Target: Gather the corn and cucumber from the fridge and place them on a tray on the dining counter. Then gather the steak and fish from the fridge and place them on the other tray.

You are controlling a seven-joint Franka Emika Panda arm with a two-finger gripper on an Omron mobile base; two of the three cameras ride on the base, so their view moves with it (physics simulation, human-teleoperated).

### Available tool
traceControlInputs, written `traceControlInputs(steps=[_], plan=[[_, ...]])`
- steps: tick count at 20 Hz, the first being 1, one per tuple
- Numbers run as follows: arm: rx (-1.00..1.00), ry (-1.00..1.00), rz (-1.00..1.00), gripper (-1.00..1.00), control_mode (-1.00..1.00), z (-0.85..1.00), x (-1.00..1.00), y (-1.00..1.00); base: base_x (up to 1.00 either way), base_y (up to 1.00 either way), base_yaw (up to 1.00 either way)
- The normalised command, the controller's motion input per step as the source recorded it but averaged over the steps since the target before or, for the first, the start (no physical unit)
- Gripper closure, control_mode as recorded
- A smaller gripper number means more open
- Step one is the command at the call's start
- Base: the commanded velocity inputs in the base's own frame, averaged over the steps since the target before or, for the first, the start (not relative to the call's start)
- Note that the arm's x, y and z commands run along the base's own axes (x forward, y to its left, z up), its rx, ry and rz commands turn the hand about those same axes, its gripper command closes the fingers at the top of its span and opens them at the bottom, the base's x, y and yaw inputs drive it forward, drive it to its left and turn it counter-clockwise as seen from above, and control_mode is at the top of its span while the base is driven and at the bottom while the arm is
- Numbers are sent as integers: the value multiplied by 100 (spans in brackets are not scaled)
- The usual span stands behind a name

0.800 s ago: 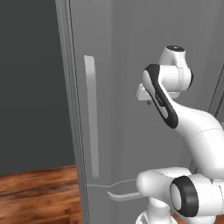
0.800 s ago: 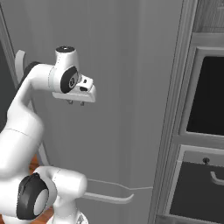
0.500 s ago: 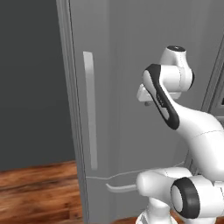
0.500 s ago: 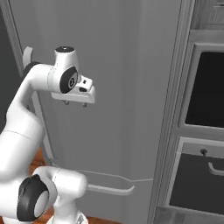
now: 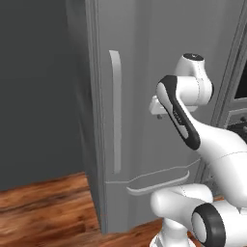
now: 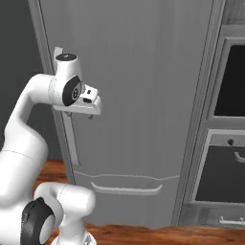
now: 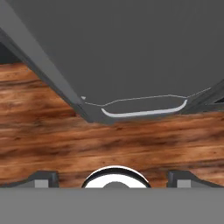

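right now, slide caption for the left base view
Franka arm faces the closed fridge, open gripper raised beside its vertical bar handle.

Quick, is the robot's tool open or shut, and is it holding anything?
Tool: open and empty, pointing down at the floor by the closed fridge.

Floor: warm brown wood planks with dark grain, running along the foot of the cabinets.
Wall: plain dark grey, dim and bare.
Oven column: grey housing with a black glass door and a drawer front below.
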Motion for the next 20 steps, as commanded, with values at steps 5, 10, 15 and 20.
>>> traceControlInputs(steps=[5,10,15,20], plan=[[0,0,0,-100,100,0,0,0,-17,54,-44],[0,0,0,-100,100,0,0,0,-3,67,-47],[0,0,0,-100,100,0,0,0,-9,71,-46],[0,0,0,-100,100,0,0,0,-5,67,-41]])
